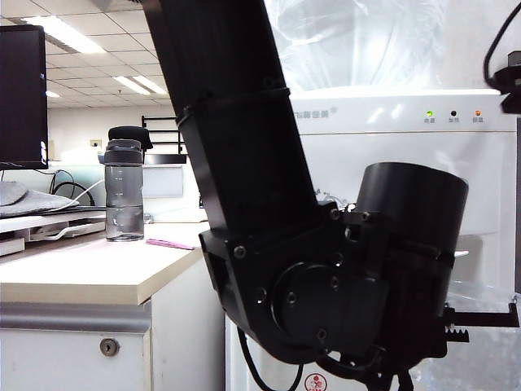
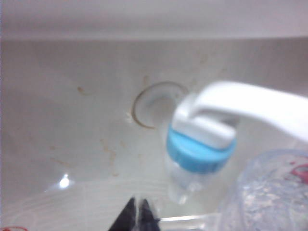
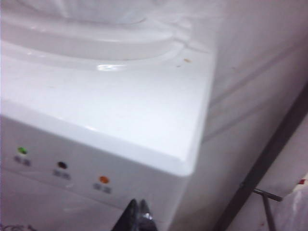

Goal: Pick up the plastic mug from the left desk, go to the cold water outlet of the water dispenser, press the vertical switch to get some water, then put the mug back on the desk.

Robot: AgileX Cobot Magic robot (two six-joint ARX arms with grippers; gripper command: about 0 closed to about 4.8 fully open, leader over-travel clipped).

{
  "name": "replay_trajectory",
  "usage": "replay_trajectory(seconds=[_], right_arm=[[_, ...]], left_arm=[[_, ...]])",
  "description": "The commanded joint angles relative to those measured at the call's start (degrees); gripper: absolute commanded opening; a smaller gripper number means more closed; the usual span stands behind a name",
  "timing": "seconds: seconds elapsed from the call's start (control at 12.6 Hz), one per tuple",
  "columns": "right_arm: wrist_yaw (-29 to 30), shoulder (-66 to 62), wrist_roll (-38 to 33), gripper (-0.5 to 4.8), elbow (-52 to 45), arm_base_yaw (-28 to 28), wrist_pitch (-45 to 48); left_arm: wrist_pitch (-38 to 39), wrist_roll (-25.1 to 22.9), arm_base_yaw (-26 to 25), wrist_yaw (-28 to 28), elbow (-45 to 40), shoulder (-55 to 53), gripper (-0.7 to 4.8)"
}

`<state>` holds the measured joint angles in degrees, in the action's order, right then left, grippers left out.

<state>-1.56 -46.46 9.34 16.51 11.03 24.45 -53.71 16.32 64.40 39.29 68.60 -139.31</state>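
Left wrist view showed the left gripper [image 2: 138, 211], fingertips pinched together on what looked like the plastic mug [image 2: 269, 192]'s thin handle, with the mug's rim just beside the cold water outlet [image 2: 202, 149], under the vertical switch [image 2: 250, 103]. I judged the rim should sit squarely below the nozzle before the lever is pressed. Right gripper [image 3: 138, 211], jaws together and empty, hovered by the water dispenser [image 3: 120, 110]'s top corner.

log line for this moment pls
left gripper shut | mug by blue tap | right gripper shut, at dispenser top
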Motion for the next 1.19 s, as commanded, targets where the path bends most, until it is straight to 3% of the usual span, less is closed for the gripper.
replay_trajectory(seconds=[0.08,1.19], right_arm=[[0.1,1.4,0.1,-0.01,0.3,-1.0,0.2],[0.0,2.3,0.1,-0.01,0.3,-1.1,-0.9]], left_arm=[[-2.7,0.2,0.2,0.6,-0.6,1.4,-0.05],[-2.9,-1.0,0.3,0.6,-1.2,2.2,-0.05]])
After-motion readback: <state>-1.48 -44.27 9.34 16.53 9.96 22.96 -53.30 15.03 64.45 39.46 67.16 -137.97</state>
